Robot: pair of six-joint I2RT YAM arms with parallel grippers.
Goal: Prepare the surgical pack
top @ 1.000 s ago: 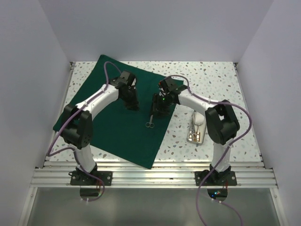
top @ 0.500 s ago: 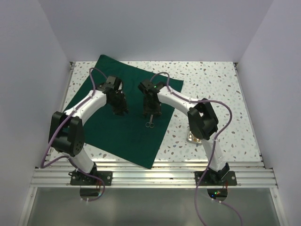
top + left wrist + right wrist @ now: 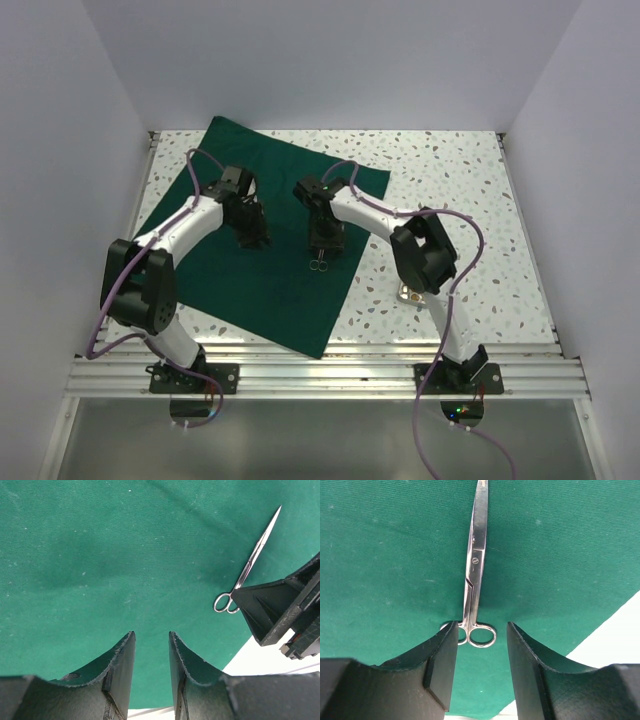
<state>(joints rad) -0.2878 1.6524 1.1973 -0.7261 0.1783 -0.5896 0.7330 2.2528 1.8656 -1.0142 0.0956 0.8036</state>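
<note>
- Green drape lies flat on the desk's left half.
- Left hand: narrowly parted, empty, over bare cloth.
- Right hand: half open, gripping nothing.
- Scissors lie on the drape, rings between the right fingers; the laying-out step seems underway, and next probably a clean lift away.

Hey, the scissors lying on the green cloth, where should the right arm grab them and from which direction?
Take the scissors by the slim shank between the pivot screw and the finger rings, coming straight down. They lie flat on the drape, blades shut, so only the long edges offer a pinch. The right end effector hangs open over the ring end.
</note>
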